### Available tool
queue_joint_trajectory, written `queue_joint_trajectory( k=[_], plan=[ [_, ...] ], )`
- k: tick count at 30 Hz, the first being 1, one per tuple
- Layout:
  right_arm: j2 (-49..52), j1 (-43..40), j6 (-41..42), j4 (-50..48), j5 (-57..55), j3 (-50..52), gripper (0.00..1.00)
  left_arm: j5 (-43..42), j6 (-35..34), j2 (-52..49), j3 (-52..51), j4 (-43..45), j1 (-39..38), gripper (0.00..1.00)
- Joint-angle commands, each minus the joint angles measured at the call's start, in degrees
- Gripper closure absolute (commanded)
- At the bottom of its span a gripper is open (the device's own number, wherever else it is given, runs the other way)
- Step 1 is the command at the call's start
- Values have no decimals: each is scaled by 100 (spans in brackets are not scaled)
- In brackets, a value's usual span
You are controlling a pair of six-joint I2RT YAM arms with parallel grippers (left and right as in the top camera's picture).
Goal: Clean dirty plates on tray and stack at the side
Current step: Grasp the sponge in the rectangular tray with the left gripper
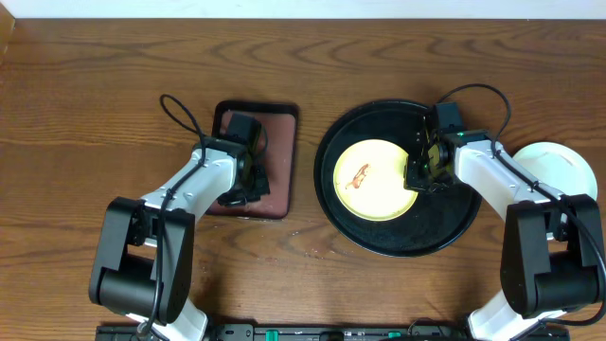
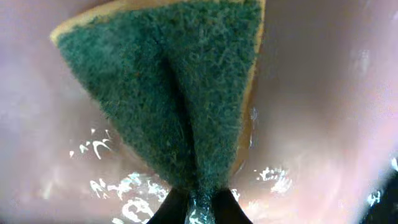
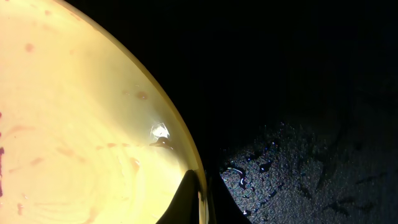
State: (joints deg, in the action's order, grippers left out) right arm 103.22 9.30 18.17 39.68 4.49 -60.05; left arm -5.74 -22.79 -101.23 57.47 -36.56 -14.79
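A pale yellow plate (image 1: 374, 180) with a red-brown smear lies on the round black tray (image 1: 445, 232). My right gripper (image 1: 418, 172) is shut on the plate's right rim; in the right wrist view the rim (image 3: 180, 149) runs between my fingers (image 3: 200, 205), with the wet black tray (image 3: 298, 162) beside it. My left gripper (image 1: 248, 180) is over the reddish-brown tray (image 1: 279, 152), shut on a green scouring sponge (image 2: 180, 93) that it pinches at its corner (image 2: 199, 205). A pale plate stack (image 1: 559, 170) sits at the far right, partly hidden by my right arm.
The reddish-brown rectangular tray's wet surface (image 2: 323, 112) shows around the sponge in the left wrist view. Wooden table (image 1: 95, 114) surrounds both trays. Arm bases stand at the front edge.
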Motion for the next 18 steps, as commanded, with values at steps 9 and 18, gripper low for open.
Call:
queue_joint_trajectory(
  k=[9,18],
  plan=[
    [114,17,-107,17,-634,133,99,756,586,160,531,-258,-13,57],
    [114,17,-107,57,-634,133,99,1056,586,-446,149,1161,-7,58]
  ],
)
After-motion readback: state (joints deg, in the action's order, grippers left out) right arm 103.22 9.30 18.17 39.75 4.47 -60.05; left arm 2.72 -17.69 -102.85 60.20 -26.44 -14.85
